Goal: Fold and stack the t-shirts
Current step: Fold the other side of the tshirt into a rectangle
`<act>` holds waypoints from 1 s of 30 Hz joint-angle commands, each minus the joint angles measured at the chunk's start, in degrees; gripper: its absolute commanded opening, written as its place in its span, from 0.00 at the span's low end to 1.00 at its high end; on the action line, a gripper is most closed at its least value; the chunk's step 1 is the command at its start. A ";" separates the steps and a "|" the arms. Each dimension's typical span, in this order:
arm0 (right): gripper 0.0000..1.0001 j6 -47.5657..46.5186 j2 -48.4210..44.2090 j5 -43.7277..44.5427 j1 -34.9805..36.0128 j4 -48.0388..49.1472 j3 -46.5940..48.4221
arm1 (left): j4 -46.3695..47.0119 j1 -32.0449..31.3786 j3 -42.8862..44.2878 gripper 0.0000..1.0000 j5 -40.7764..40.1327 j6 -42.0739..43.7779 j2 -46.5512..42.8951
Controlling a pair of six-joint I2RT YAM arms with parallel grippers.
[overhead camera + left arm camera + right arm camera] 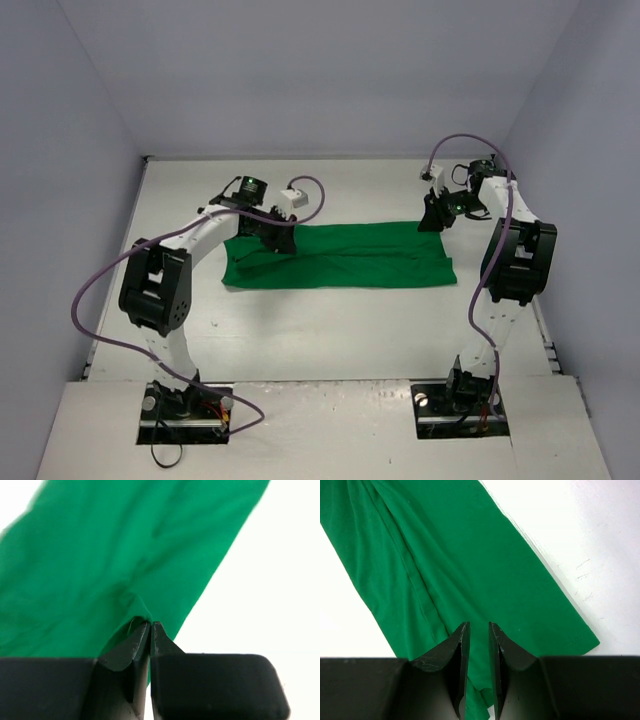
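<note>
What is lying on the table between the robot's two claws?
Only the green t-shirt. It lies as a long wrinkled band on the table, reaching from the left gripper to the right gripper. The top external view shows this.

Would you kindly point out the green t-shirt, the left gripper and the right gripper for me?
green t-shirt (340, 255): top external view, middle of the cloth.
left gripper (150, 624): left wrist view, where its fingertips meet.
right gripper (478, 625): right wrist view, gap between its fingertips.

T-shirt (340, 255) corner under left pincer (283, 240); soft-focus cloth past left wrist view's edges.
</note>
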 commanded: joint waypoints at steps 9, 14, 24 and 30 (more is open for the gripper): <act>0.22 0.46 -1.98 1.51 -0.16 -1.44 2.78 | -7.95 -9.33 -13.37 0.42 -9.76 18.53 -19.84; 0.17 -1.49 -1.55 6.00 2.56 -1.26 1.35 | 1.50 -2.87 -13.97 0.42 -19.28 -4.33 -25.82; 0.01 -9.10 0.22 18.10 12.51 -0.57 -4.10 | -4.44 1.40 -2.80 0.34 -37.17 -35.66 -7.51; 0.00 -7.86 2.98 25.53 13.48 -0.09 -3.92 | -5.35 3.02 0.70 0.27 -39.08 -44.29 3.04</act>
